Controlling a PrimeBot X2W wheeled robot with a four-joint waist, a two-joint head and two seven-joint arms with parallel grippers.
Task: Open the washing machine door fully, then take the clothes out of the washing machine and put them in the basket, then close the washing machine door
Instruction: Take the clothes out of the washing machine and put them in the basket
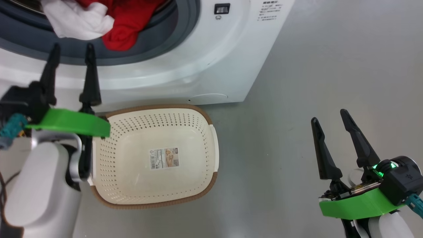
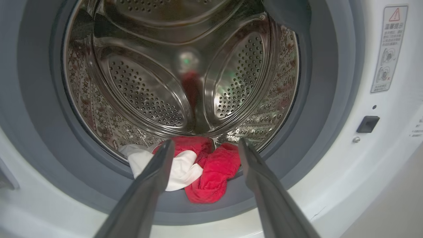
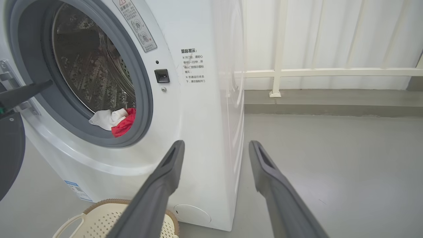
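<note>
The machine (image 1: 205, 66) stands with its door (image 3: 10, 155) swung clear of the mouth on the hinge side. Part of the door's dark rim shows at the edge of the right wrist view.

The clothes (image 2: 198, 172) lie at the bottom front of the machine's drum (image 2: 145, 96) and spill over the grey ring (image 2: 324, 99) at the mouth. A white piece (image 1: 76, 19) lies toward the machine's hinge side. A red piece (image 1: 127, 26) touches it on the latch side, and more red cloth sits just behind them inside the drum.

The left gripper (image 1: 72, 48) hovers in front of the machine's mouth with its jaws wide apart, gripping nothing. Its fingers point at the clothes. In the left wrist view the pile shows between the two tips, which are short of it.

The basket (image 1: 158, 107) sits upright on the floor (image 1: 330, 66) just in front of the machine, below the mouth. The paper label (image 1: 164, 158) on its bottom is in plain sight.

The right gripper (image 1: 328, 115) hangs out past the machine's latch-side corner, over the floor and well apart from the basket. Its jaws are also wide apart and hold nothing. Its fingers point along the machine's side panel toward a white railing (image 3: 330, 71) beyond the machine.
</note>
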